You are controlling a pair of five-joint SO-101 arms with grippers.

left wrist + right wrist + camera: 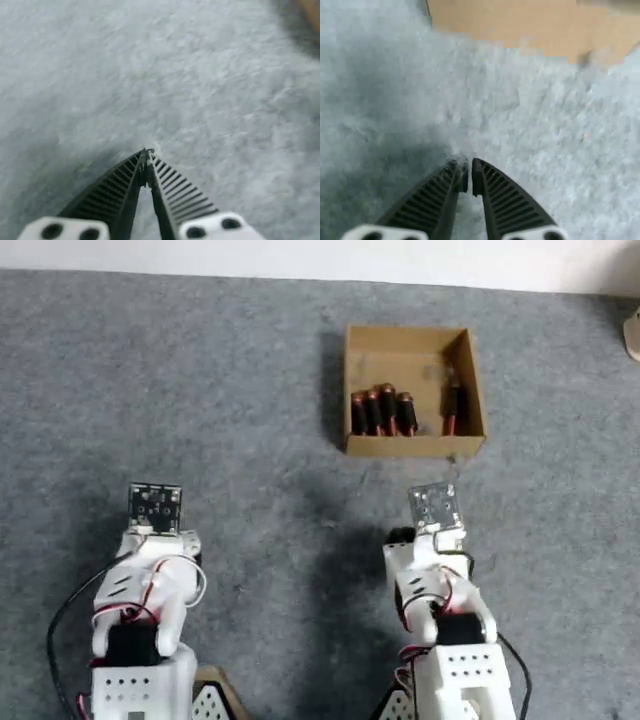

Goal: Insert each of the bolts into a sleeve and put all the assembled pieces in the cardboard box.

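Pretty much the wrap-up stage by the look of it: five dark, coppery, cylindrical assembled pieces are lying in the open-topped cardboard box, four packed side by side and one apart near the other wall. The left gripper and right gripper, ribbed black jaws pressed together on nothing, are still moving over the fuzzy grey mat. Nothing beyond a final check seems called for.

Five assembled pieces, one cardboard box
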